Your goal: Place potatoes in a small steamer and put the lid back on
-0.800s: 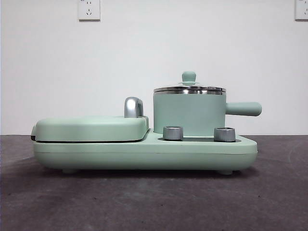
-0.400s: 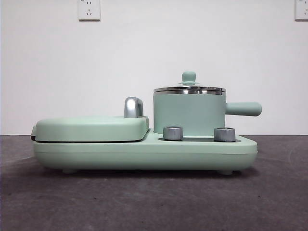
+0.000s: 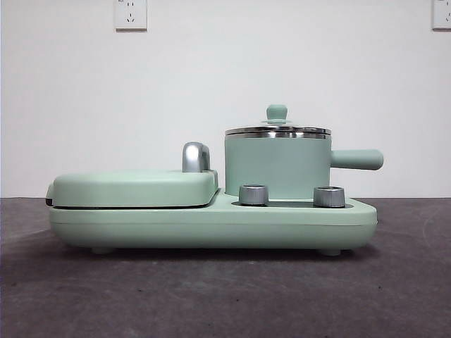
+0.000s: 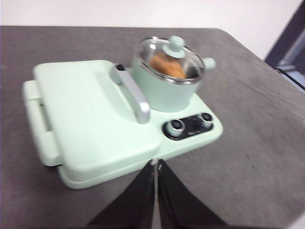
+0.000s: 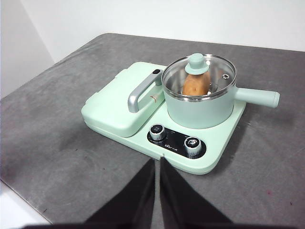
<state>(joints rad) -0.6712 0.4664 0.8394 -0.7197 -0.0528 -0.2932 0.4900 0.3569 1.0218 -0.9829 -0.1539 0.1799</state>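
In the front view, low in the frame, the grey worktop point(image 3: 225, 296) is lying bare in the foreground, and the mint-green cooker base point(image 3: 211, 225) is sitting on it across the middle. Two steel knobs point(image 3: 254, 194) are standing on the base's right half, with the flat griddle cover point(image 3: 134, 187) resting closed at centre left and its steel handle point(image 3: 195, 156) rising just behind. Right of centre the steamer point(image 3: 277, 167) is standing on the base, its stubby handle pointing right, and the lid point(image 3: 277, 129) is sitting on its rim with the knob on top. In both wrist views the potato point(image 5: 194, 84) is lying inside the steamer, showing through the glass. The left fingers point(image 4: 156, 164) are pressing together, empty, at the bottom centre of their frame, hovering near the base's edge. The right fingers point(image 5: 157, 162) are likewise closed on nothing, hanging over bare worktop just short of the knobs. Farthest back, a white wall point(image 3: 225, 84) is carrying an outlet point(image 3: 131, 14) at upper left.
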